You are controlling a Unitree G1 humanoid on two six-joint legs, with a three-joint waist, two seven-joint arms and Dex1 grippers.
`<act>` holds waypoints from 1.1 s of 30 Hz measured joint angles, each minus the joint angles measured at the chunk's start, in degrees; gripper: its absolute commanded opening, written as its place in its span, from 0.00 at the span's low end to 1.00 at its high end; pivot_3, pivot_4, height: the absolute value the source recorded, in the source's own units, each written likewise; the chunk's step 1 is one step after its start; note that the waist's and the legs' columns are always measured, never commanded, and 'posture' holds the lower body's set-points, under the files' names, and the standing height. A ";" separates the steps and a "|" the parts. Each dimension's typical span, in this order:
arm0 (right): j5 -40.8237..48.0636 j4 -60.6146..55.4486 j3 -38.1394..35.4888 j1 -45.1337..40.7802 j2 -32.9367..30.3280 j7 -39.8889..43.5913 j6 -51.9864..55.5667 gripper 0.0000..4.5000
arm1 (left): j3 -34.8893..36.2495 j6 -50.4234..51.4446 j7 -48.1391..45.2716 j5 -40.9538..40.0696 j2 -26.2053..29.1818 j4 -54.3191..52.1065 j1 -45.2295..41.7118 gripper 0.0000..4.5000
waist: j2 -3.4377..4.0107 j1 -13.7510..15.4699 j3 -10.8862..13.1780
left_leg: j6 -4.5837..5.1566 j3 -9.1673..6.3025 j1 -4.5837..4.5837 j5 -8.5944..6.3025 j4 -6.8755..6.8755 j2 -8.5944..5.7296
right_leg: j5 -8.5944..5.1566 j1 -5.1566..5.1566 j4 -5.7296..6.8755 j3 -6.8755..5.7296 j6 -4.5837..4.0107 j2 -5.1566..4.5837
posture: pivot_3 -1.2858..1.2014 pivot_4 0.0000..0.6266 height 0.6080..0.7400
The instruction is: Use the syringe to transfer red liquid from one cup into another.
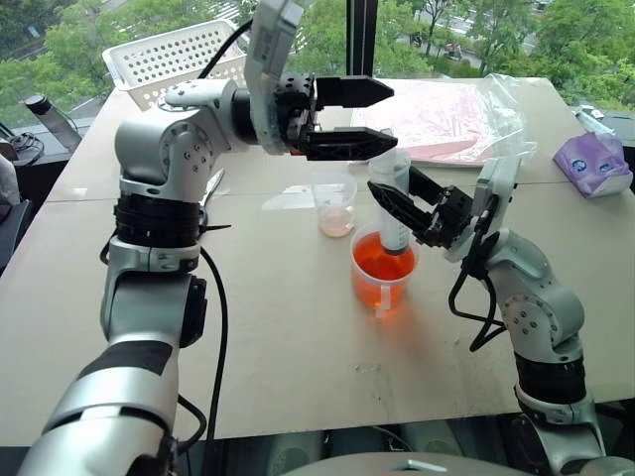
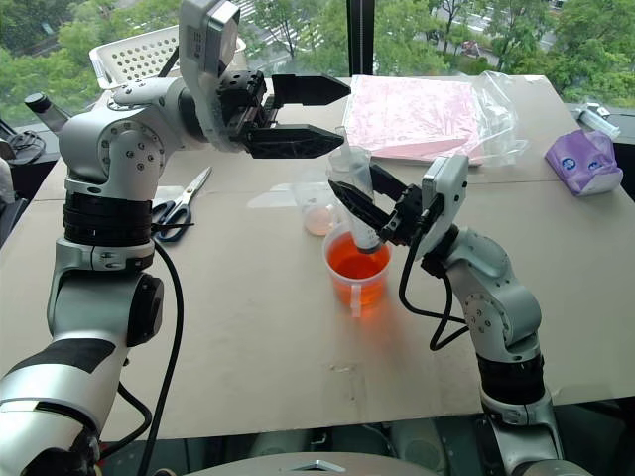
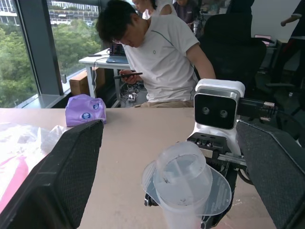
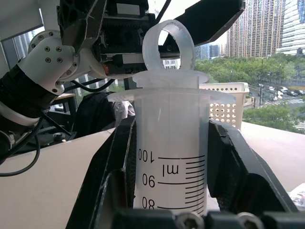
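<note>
Bright window daylight, soft shadows, sharp focus throughout.

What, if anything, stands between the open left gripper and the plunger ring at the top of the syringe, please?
Nothing visible does. The left gripper is open right above the syringe, which the right gripper holds upright with its tip in the wide cup of red liquid. The gap down to the plunger ring looks free.

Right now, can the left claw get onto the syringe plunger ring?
Probably yes. The left claw is open just above the plunger ring, with nothing between them. The right claw grips the syringe upright with its tip in the larger cup, well below the ring.
</note>
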 measured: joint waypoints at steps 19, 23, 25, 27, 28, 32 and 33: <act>0.62 0.37 -0.55 -0.35 -0.64 -0.98 -0.61 0.34 | 0.37 2.04 -2.22 0.56 1.79 -0.73 2.83 1.00 | 0.00 0.02 0.00 | 0.00 -0.02 0.00 0.00 0.05 0.00 | 0.00 0.02 0.01 0.00 0.00 0.00 | 0.52 0.24 1.00; 1.05 0.37 -0.56 -0.35 -0.64 -0.96 -0.62 0.34 | 0.68 1.32 -0.40 1.41 1.10 0.63 2.82 0.95 | 0.00 0.23 0.00 | 0.00 -0.03 0.00 0.00 0.09 0.00 | 0.00 0.04 0.02 -0.01 0.00 -0.01 | 0.52 0.24 1.00; 1.14 0.37 -0.56 -0.35 -0.64 -0.95 -0.62 0.34 | 0.69 0.73 0.11 1.88 0.60 1.62 2.81 0.81 | 0.00 0.22 0.00 | 0.00 -0.02 0.00 0.00 0.11 0.00 | 0.00 0.04 0.03 -0.01 0.00 0.00 | 0.52 0.24 1.00; 1.17 0.39 -0.56 -0.35 -0.65 -0.94 -0.62 0.34 | 0.69 0.34 0.18 2.12 0.30 2.33 2.79 0.65 | 0.00 0.20 0.00 | 0.00 -0.02 0.00 0.00 0.11 0.00 | 0.00 0.04 0.03 -0.01 0.00 0.00 | 0.52 0.24 1.00; 1.18 0.39 -0.56 -0.35 -0.67 -0.93 -0.62 0.34 | 0.69 0.11 0.22 2.37 0.28 2.77 2.77 0.65 | 0.00 0.19 0.00 | 0.00 -0.03 0.00 0.00 0.11 0.00 | 0.00 0.04 0.02 -0.01 0.00 0.00 | 0.52 0.24 1.00; 1.21 0.41 -0.56 -0.35 -0.82 -0.86 -0.62 0.34 | 0.69 -0.18 0.31 2.95 -0.74 3.03 2.76 0.65 | 0.00 0.18 0.00 | 0.00 -0.03 0.00 0.00 0.11 0.00 | 0.00 0.04 0.02 -0.01 0.00 0.00 | 0.52 0.24 1.00; 1.24 0.41 -0.53 -0.35 -0.82 -0.83 -0.61 0.34 | 0.67 -0.18 0.32 2.96 -1.22 3.03 2.74 0.65 | 0.00 0.18 0.00 | 0.00 -0.02 0.00 0.00 0.11 0.00 | 0.00 0.04 0.02 -0.01 0.00 0.00 | 0.52 0.24 1.00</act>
